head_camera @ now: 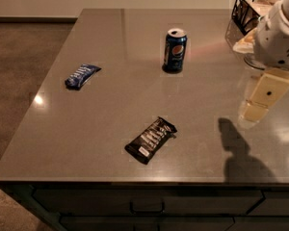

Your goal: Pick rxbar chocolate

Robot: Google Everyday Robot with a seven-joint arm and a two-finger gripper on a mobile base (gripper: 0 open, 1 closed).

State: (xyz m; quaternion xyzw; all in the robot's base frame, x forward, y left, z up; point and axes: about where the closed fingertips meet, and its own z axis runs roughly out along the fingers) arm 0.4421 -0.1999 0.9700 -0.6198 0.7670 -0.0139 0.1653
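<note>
Grey tabletop (101, 124), viewed from its front edge. A cabinet front sits below it with a dark drawer handle (147, 210).

The rxbar chocolate (151, 139) lies flat on the tabletop, near the front edge and a bit left of centre. Its wrapper is shiny black with the white lettering face up and a small white label at the near-left end. The long axis runs diagonally from near-left to far-right. Nothing touches it.

The gripper (258, 102) is at the right side of the view. It is cream coloured and tilts down and to the left under the white arm housing (279, 37). It hangs above the tabletop, well apart from the rxbar chocolate, to its right and a little further back. I cannot tell how wide it stands from this angle. Its dark shadow (241, 153) falls on the tabletop to the right of the bar, reaching toward the front edge.

A Pepsi can (175, 50) stands upright at far centre with its silver top showing. It is behind the rxbar chocolate and well apart from it.

A blue-wrapped bar (82, 75) lies flat and diagonal on the left side, near the left edge, apart from everything else.

A black wire basket (253, 8) sits in the far right corner, partly hidden by the arm housing. Its contents are too unclear to name.

Brown carpet floor (19, 61) lies left of the tabletop.
</note>
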